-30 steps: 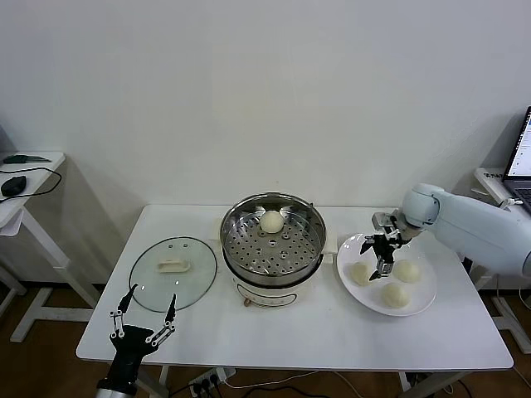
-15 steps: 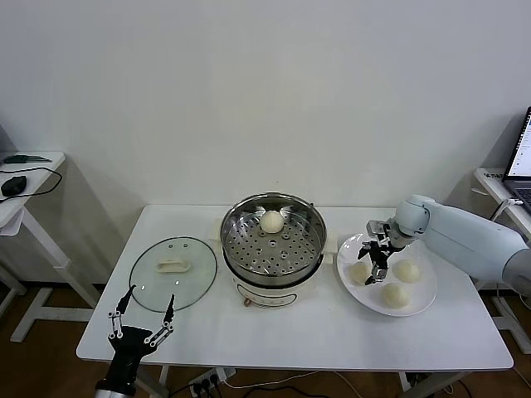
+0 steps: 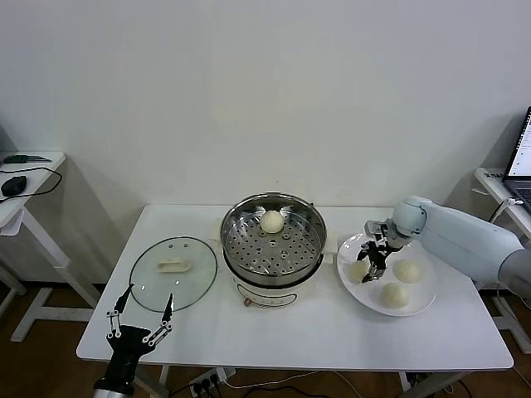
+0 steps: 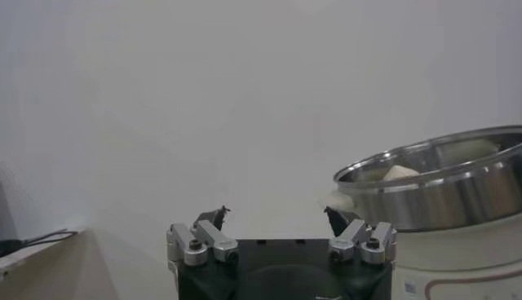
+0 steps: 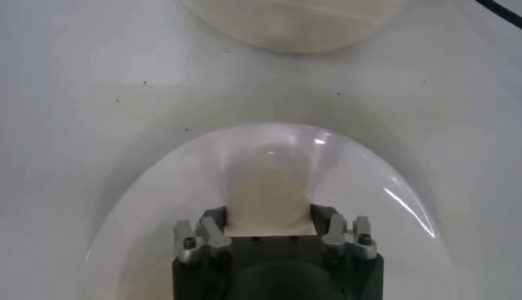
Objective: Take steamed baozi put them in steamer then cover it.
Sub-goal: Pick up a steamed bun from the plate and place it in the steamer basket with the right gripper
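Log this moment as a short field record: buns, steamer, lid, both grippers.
steamer: steamer at table centre, uncovered
bun in steamer: one baozi on the perforated tray, far side
plate: white plate with three buns
right gripper: right gripper fingers around the plate's left bun
lid: glass lid flat on table, left of steamer
left gripper: left gripper open, idle at the table's near edge

Head view looks down across the table (image 3: pixel 290 332); 2 wrist views sit low, sharing the steamer (image 3: pixel 272 242).

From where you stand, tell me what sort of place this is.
Probably a lab or office test room, not a kitchen: a white folding table against a bare wall, a laptop on a side desk, cables on another.
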Robot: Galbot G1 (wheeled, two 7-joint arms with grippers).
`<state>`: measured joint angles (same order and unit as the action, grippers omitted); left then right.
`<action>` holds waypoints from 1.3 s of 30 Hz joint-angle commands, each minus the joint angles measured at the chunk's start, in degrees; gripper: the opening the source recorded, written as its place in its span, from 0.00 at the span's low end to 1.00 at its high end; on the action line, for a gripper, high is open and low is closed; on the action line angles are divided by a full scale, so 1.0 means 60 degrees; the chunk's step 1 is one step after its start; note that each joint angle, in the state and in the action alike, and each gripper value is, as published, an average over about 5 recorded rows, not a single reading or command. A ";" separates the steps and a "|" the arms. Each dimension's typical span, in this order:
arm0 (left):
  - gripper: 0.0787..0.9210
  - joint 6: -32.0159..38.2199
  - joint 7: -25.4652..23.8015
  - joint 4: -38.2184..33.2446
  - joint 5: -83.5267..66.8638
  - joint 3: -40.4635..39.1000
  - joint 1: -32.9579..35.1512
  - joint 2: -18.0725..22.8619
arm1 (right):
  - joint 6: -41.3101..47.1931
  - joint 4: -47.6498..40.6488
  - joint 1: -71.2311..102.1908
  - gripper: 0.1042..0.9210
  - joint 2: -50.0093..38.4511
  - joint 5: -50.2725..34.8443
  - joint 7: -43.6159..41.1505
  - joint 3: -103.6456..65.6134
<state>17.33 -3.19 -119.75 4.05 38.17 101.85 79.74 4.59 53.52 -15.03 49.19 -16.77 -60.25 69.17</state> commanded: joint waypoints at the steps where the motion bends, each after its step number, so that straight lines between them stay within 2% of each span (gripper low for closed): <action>1: 0.88 -0.0017 0.0004 -0.0024 -0.0002 -0.0012 -0.0013 -0.0029 | -0.0085 0.0897 -0.2465 0.67 -0.0147 -0.0109 -0.2043 0.0417; 5: 0.88 -0.0023 0.0007 -0.0090 -0.0011 -0.0041 -0.0045 -0.0072 | -0.0043 0.1317 -0.4514 0.67 0.0290 -0.0706 -0.3125 0.1302; 8: 0.88 -0.0016 0.0008 -0.0154 -0.0016 -0.0073 -0.0040 -0.0098 | 0.0123 0.1684 -0.5364 0.66 0.0761 -0.1453 -0.3255 0.1741; 17: 0.88 -0.0012 0.0016 -0.0212 -0.0014 -0.0174 -0.0071 -0.0122 | 0.1144 0.2623 -0.5795 0.66 0.2657 -0.3053 -0.1822 0.2479; 28: 0.88 0.0011 0.0037 -0.0187 -0.0014 -0.0141 -0.0137 -0.0121 | 0.1739 0.1464 -0.4574 0.65 0.5230 -0.3660 -0.0530 0.2957; 39: 0.88 0.0073 0.0040 -0.0073 -0.0016 -0.0091 -0.0209 -0.0147 | 0.1893 0.0196 -0.3489 0.65 0.6377 -0.3497 0.0017 0.3115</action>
<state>17.74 -2.95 -120.25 3.96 37.64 100.62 78.88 14.73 59.36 -39.53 79.86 -36.54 -62.99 86.66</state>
